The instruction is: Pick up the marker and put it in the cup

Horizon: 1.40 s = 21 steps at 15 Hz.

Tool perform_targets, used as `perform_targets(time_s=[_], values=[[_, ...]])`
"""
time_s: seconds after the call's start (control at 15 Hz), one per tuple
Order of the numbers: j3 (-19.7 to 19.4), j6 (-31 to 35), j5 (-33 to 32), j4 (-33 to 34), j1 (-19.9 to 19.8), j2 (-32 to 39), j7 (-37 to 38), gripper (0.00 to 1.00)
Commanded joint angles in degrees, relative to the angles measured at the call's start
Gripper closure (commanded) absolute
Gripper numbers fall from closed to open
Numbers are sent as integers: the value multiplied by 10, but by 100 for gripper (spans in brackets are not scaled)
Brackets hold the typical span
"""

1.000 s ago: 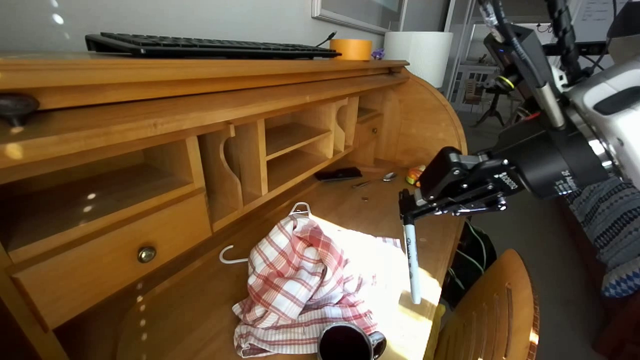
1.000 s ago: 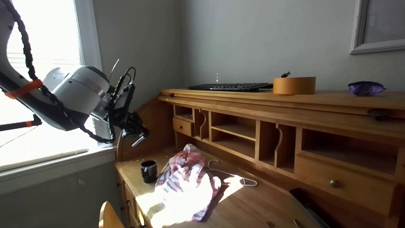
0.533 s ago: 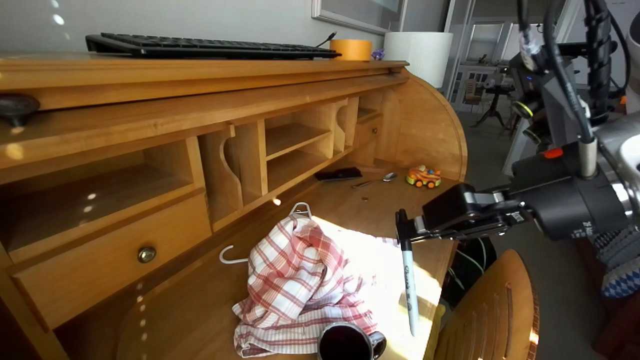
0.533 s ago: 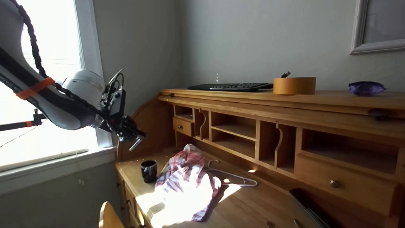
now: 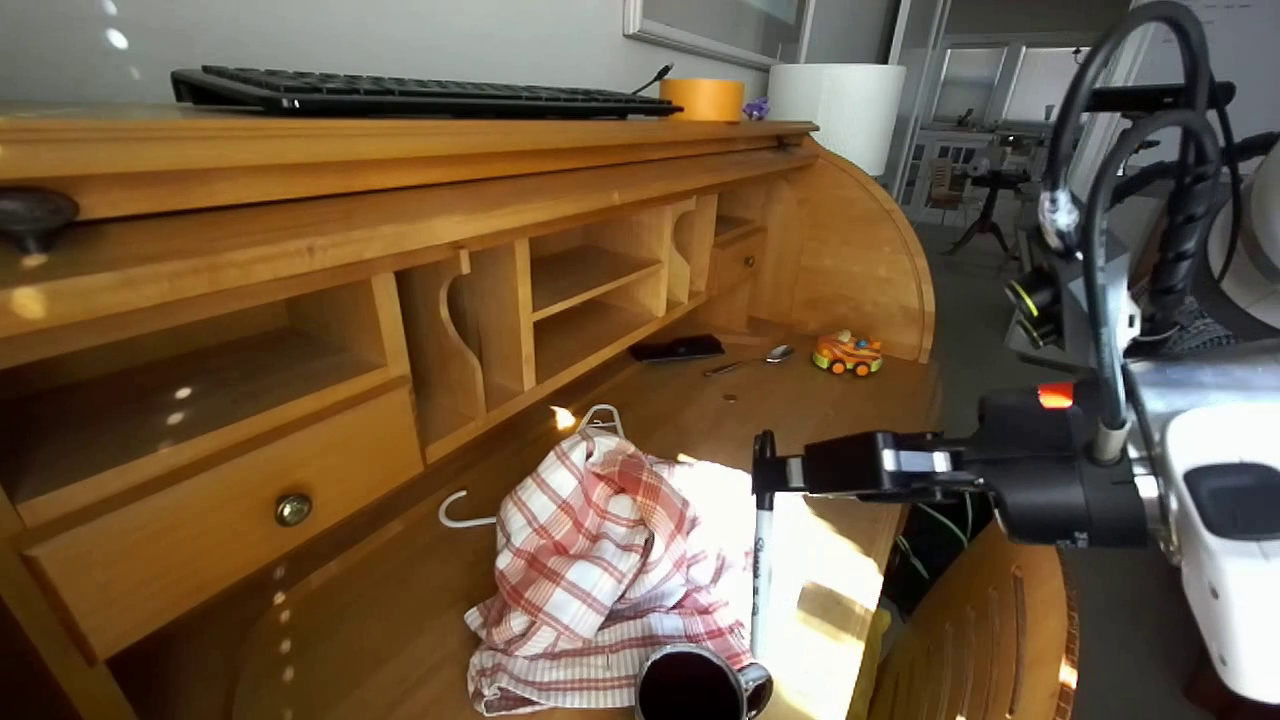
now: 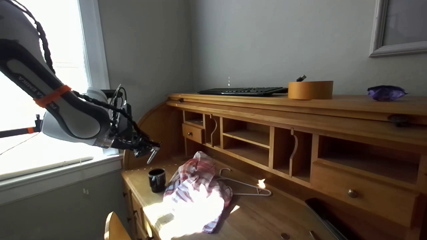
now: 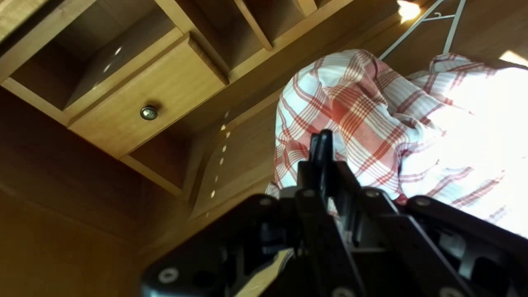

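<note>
My gripper (image 5: 768,474) is shut on the marker near its black cap, as both exterior views show. The marker (image 5: 762,580) has a pale grey barrel and hangs down nearly upright; in an exterior view (image 6: 152,156) it looks slightly tilted. The dark cup (image 5: 690,685) with a handle stands upright on the desk, also in an exterior view (image 6: 156,180). The marker's lower end appears just above the cup's handle in one picture and just above its rim in another; the exact gap is unclear. In the wrist view the black cap (image 7: 325,146) sticks up between the fingertips.
A red-and-white checked cloth (image 5: 600,540) lies beside the cup, with a white hanger (image 6: 247,186) by it. The desk's cubbyholes (image 5: 600,280) rise behind. A toy car (image 5: 847,353), a spoon (image 5: 778,354) and a wooden chair (image 5: 985,620) are nearby.
The arm has come down and swung closer to the cup, carrying the marker. The marker now hangs more upright. The toy car has come into full view. The cup and cloth have not moved.
</note>
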Motion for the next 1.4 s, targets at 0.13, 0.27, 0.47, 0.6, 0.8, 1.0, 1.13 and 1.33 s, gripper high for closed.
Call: perform_targets(time_s=[0.13,0.27,0.47,0.6,0.8,1.0,1.13,1.33], values=[[189,-95,7,21,-114,86,44,96],[280,-130,9,32,-185,114,41,96],[390,-180,9,45,-290,146,15,96],[440,-217,8,50,-352,158,7,96],[495,-242,7,57,-436,165,13,96],[439,-202,7,63,-410,160,9,96],[502,-200,7,65,-480,159,0,96],[537,-186,7,74,-517,157,25,96]])
